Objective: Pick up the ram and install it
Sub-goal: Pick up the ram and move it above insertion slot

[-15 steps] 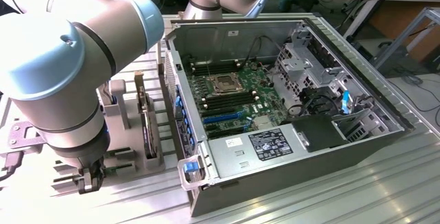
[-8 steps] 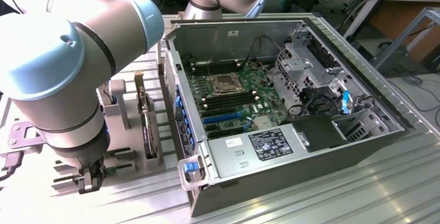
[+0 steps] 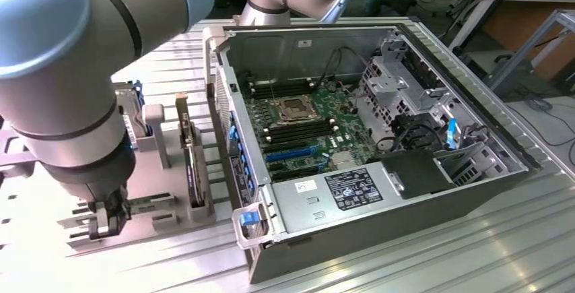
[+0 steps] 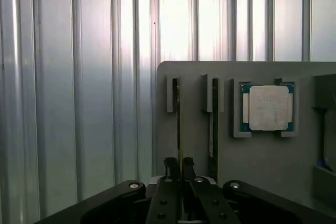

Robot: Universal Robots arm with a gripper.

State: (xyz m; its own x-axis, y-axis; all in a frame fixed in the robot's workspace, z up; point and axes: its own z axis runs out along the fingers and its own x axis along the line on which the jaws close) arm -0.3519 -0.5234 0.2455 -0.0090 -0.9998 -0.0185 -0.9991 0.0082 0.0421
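- Counter (image 3: pixel 431 252) of ribbed aluminium carries everything I am working with.
- On it lies an open computer case (image 3: pixel 314 205), its motherboard (image 3: pixel 306 131) facing up.
- My arm (image 3: pixel 63 71) reaches down at the exterior view's left, beside the case.
- A grey holder (image 4: pixel 252 156) sits under the arm, with an expansion card (image 3: pixel 190 165) standing on edge in it.
- The end effector (image 4: pixel 179 165) is down at the holder, its fingers pressed to both faces of the ram.
- The ram (image 4: pixel 178 114) is held on edge just clear of its holder slot, running out from between the fingers.
- A second stick (image 4: pixel 212 129) stands in the neighbouring slot, just beside it.
- A square silver processor (image 4: pixel 269 107) lies flat in its own recess, beyond the second stick.
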